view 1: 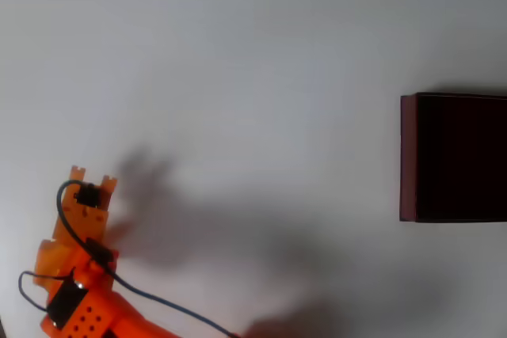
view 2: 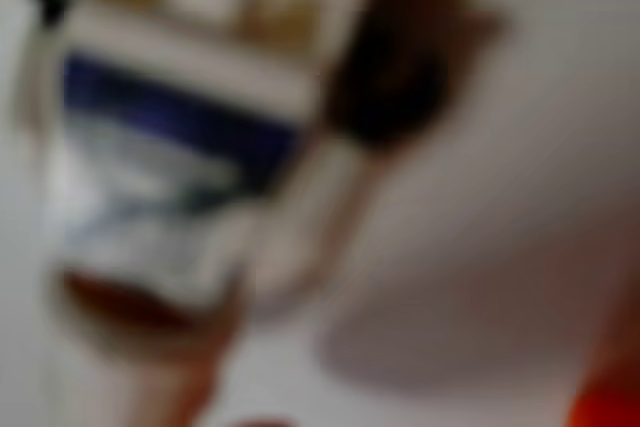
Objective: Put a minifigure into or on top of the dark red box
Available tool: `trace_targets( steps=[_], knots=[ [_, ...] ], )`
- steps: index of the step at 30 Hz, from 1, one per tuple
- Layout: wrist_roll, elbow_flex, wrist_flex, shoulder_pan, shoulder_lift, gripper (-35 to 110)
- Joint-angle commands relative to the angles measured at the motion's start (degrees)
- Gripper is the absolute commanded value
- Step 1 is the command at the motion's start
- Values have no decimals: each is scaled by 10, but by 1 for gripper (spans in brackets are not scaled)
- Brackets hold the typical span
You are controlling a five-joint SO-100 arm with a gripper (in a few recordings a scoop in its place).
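In the overhead view the orange arm (view 1: 83,275) sits at about eight o'clock on the plain white table (view 1: 253,53), rising from the bottom left corner with a black cable looping along its back. Its gripper (view 1: 92,176) points toward twelve o'clock, two short orange tips showing side by side at the top of the wrist block; whether they are spread or pressed together I cannot tell from here, and the space under them is hidden by the arm itself. A soft grey shadow spreads from the arm toward four o'clock across the tabletop. The dark red box (view 1: 409,156) lies at three o'clock, well apart from the arm, its maroon left wall facing the arm and its near-black inside cut off by the right edge of the picture. In the wrist view, badly out of focus, the minifigure (view 2: 170,177) fills the left half very close to the lens: a pale white-grey body with a dark blue band across it and a reddish-brown patch lower down, against the white table.
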Motion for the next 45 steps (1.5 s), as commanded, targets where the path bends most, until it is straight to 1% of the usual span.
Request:
trace_targets(
  steps=[1,4,5,8,15,19,22,28,32,37,42,45],
  knots=[
    [-17,-19,16,1,-12,15],
    [-7,-64,17,-11,-54,15],
    [-6,-90,37,-15,-67,15],
    [-11,-171,139,-16,-83,15],
    [-32,-185,200,11,-30,15],
    [4,-217,252,-2,-10,15],
    [28,-234,245,-15,-16,15],
    [82,-239,187,-47,-54,15],
    [84,-272,161,-50,-105,15],
    [73,-307,154,-43,-149,15],
    [54,-294,144,-25,-151,15],
    [58,-269,105,-22,-149,15]
  ],
)
